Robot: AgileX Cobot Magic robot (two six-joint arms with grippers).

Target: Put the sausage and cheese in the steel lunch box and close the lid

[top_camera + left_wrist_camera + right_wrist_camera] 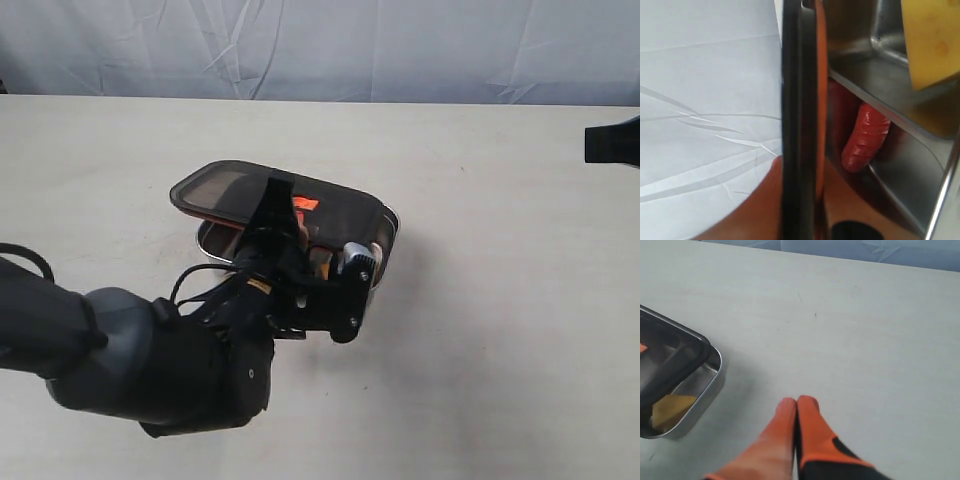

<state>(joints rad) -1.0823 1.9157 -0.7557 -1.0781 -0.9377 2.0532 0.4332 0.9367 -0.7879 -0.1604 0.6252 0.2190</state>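
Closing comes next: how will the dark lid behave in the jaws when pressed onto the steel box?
Likely stiff: the lid looks flat though pinched from one side. Its glossy surface may slip or pivot in the jaws. Its orange seal probably resists seating on the steel lunch box.

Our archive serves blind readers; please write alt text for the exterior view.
A dark robot arm's left pincer grips a smoky translucent lid, holding it tilted over a steel lunch box on a pale table. The other arm barely shows at the right edge.
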